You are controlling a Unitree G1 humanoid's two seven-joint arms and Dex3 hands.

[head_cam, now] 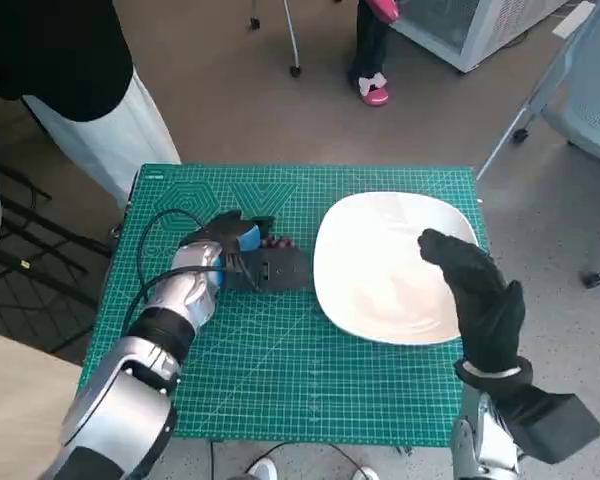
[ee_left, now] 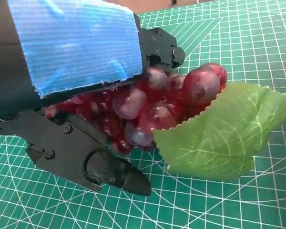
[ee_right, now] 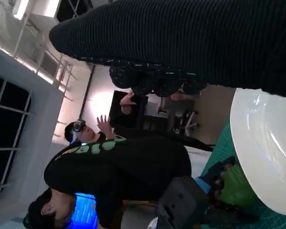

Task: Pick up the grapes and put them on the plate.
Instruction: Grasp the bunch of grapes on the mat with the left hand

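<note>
Left hand (ee_left: 81,95) fills the left wrist view: blue tape on its back, black fingers (ee_left: 109,174) curled down around the grapes (ee_left: 152,102). Fingers sit on either side of the bunch, with the lower finger's tip touching the green cutting mat (ee_left: 229,38). The bunch rests on the mat, so it's enclosed but not lifted. A green leaf (ee_left: 219,133) on the bunch sticks out past the fingertips and tilts up off the mat.

Head view: left hand (head_cam: 235,250) is on the left half of the tabletop (head_cam: 280,370), over the grapes (head_cam: 276,242); only a few dark red berries peek out on the plate side. The white plate (head_cam: 380,270) is on the right half of the mat, just beside the left hand and apart from the bunch. Nothing is on it.

Right hand (head_cam: 480,290) in the black knitted glove hovers over the plate's right edge, fingers together and thumb apart, holding nothing. In the right wrist view the glove (ee_right: 190,43) is a dark band, with the plate rim (ee_right: 262,143) beneath it and the leaf (ee_right: 233,186) and left hand (ee_right: 190,205) beyond.

Around the rig: a person in a black top (ee_right: 114,167) with raised hands shows in the right wrist view, and a foot in a pink shoe (head_cam: 374,92) stands on the floor beyond the tabletop in the head view.
</note>
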